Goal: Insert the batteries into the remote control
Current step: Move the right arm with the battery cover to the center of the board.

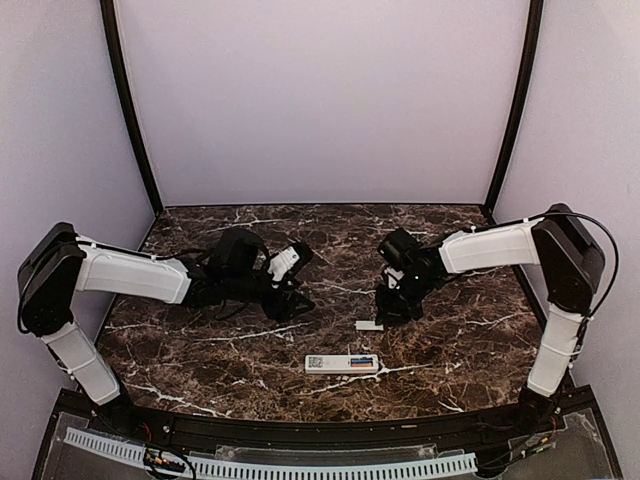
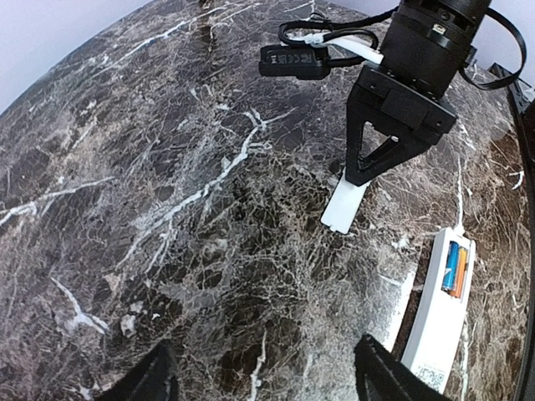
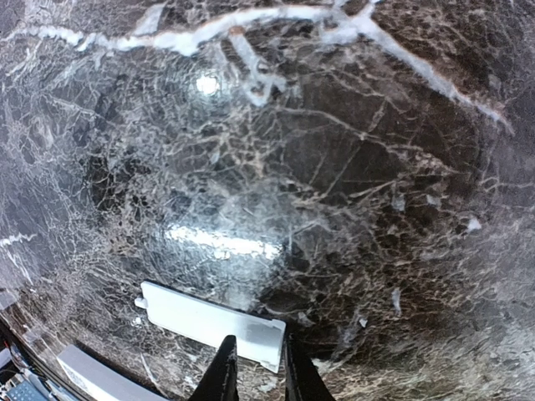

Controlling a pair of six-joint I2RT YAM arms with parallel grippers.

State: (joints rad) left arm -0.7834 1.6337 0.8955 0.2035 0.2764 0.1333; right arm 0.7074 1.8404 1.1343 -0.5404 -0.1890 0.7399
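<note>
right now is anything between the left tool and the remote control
Nothing visible does: only bare marble table lies between the open left tool and the remote control. The grey cover lies off to one side of that line.

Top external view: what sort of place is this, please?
Probably a robot test booth, not a home. Plain pale walls close in a dark marble-patterned table on three sides, and a left arm and right arm are bolted at its near edge.
</note>
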